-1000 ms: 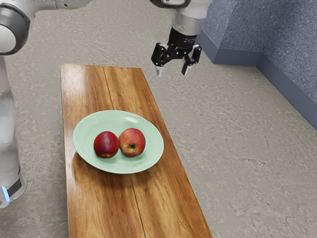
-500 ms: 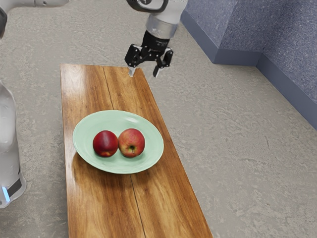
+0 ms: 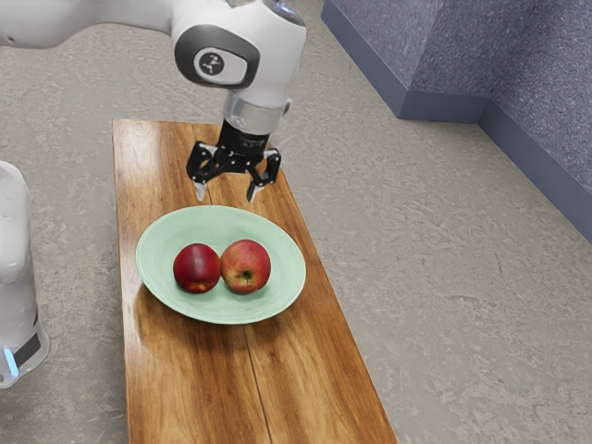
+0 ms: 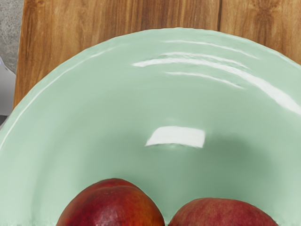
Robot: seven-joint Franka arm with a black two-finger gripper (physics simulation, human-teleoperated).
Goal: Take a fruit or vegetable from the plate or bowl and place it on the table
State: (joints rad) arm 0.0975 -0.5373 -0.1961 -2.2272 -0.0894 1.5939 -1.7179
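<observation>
My gripper (image 3: 226, 196) hangs above the far rim of the green plate in the exterior view, fingers spread apart and nothing between them. On the plate (image 3: 190, 229) two fruits lie side by side: a dark red one (image 3: 197, 268) toward the exterior view's left and a red-yellow apple (image 3: 245, 266) toward its right. In the wrist view the green plate (image 4: 117, 103) spreads under my hand, with the dark red fruit (image 4: 113, 205) and the apple (image 4: 223, 214) partly cut off at the lower edge.
The wooden table (image 3: 319, 379) is long and narrow, and its bare surface extends on both sides of the plate. Grey floor (image 3: 462, 305) surrounds it. A blue wall (image 3: 546, 111) rises at the exterior view's upper right.
My open gripper has moved toward the exterior view's left and down, from beyond the table to over the plate's far edge. The two fruits have shifted very slightly toward the exterior view's left.
</observation>
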